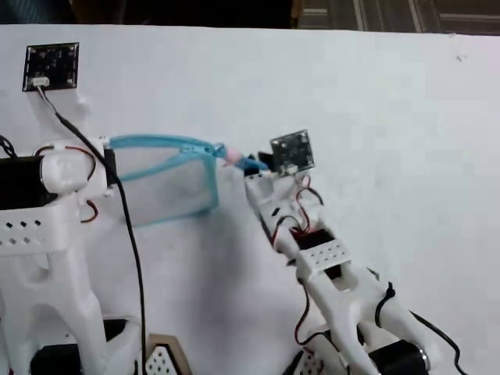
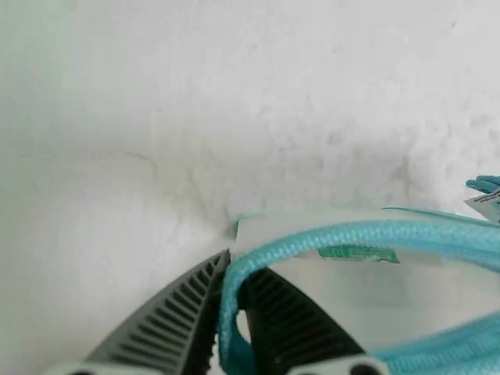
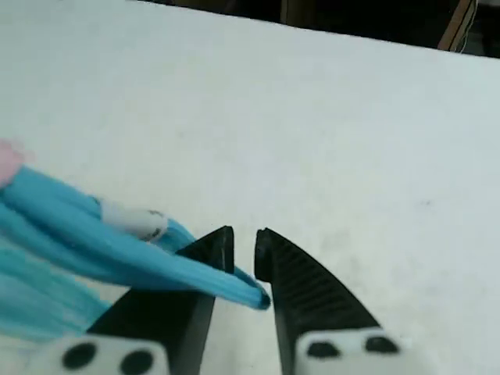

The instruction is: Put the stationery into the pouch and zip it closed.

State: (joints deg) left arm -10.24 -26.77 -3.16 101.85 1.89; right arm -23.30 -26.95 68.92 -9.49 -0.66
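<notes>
Sitting btwn L jaws: pouch [image 2: 351, 234]; btwn R: zip-pull [image 3: 156, 262]

Clear pouch [image 1: 168, 187] with turquoise edging, turquoise tassel [image 3: 117, 250], pink tab [image 1: 232, 156], white table [image 1: 391, 101], black ribbed fingers [image 3: 305, 289]

Counted: one pouch [image 1: 168, 183]; one zip tassel [image 3: 117, 246]; two arms, left arm [image 1: 47, 234] and right arm [image 1: 328, 266]; two grippers, left gripper [image 2: 234, 269] and right gripper [image 3: 244, 234]; two camera boards [image 1: 51, 66] [image 1: 291, 152]; several black cables [image 1: 129, 234]; one worktop [image 1: 375, 94].

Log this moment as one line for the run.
left gripper: shut on pouch trim | right gripper: open around zipper pull | pouch: on table, between both grippers | zip: closure unclear
</notes>
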